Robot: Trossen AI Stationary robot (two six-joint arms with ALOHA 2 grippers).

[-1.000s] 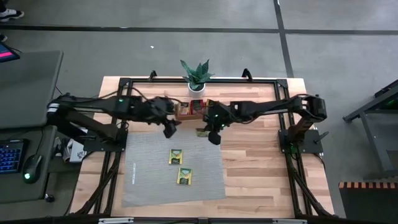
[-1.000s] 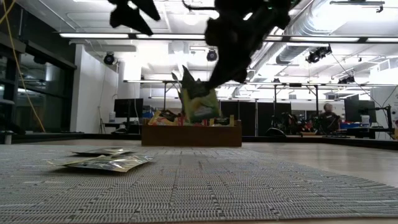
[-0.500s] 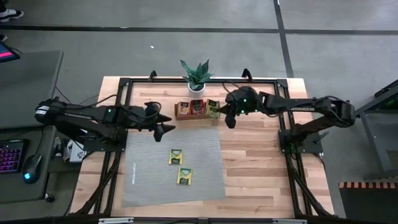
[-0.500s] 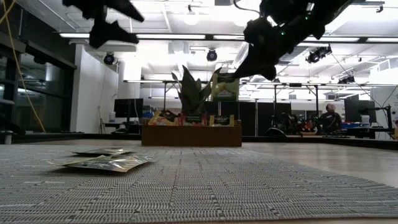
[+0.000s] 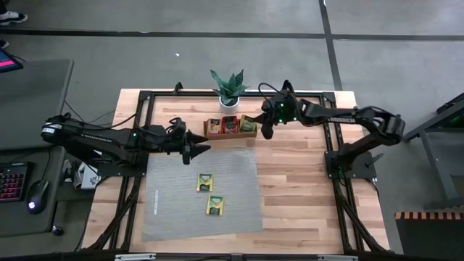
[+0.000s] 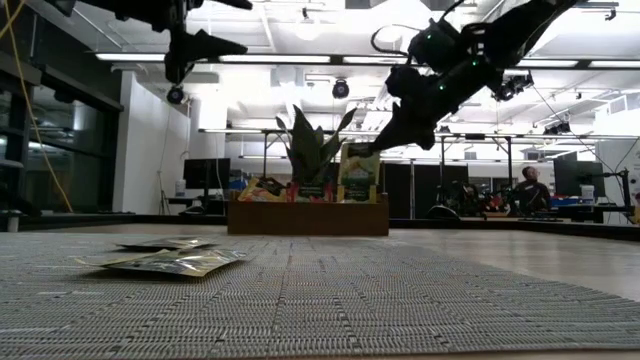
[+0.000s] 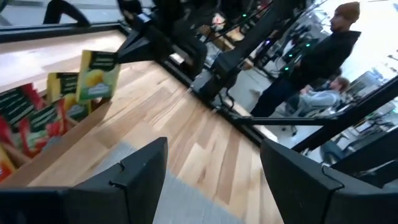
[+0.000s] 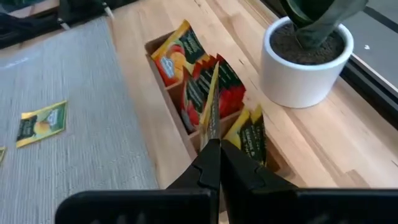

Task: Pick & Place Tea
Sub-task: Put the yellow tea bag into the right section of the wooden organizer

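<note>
My right gripper (image 5: 262, 130) is shut on a yellow-green tea sachet (image 6: 358, 172) above the right compartment of the brown wooden tray (image 5: 230, 127). That tray stands at the table's far side and holds red and yellow sachets (image 8: 186, 68), standing on edge. Two more yellow sachets (image 5: 205, 182) (image 5: 215, 205) lie flat on the grey ribbed mat (image 5: 174, 210). My left gripper (image 5: 197, 148) hangs open over the mat's far left part, raised well above it, and touches nothing. My right gripper pinches the sachet between its two fingers at the upper corner (image 6: 374, 150), coming slanting down from the table's right. In the right wrist view the sachet stands edge-on ahead of the fingertips (image 8: 214, 158). It hangs upright, its lower edge (image 6: 357, 198) behind the tray's near wall.
A white pot with a green plant (image 5: 230, 90) stands just beyond the tray. Black frame rails (image 5: 145, 116) run around the wooden table. Bare wood (image 5: 297, 188) lies right of the mat. A person (image 7: 317, 56) stands in the room beyond the table.
My right gripper has carried the sachet from over the mat's far edge toward the table's far edge, lifting it, and has then lowered it over the tray's right compartment. The sachet hangs lower now, its bottom edge behind the tray's wall. The two sachets on the mat have stayed put.
</note>
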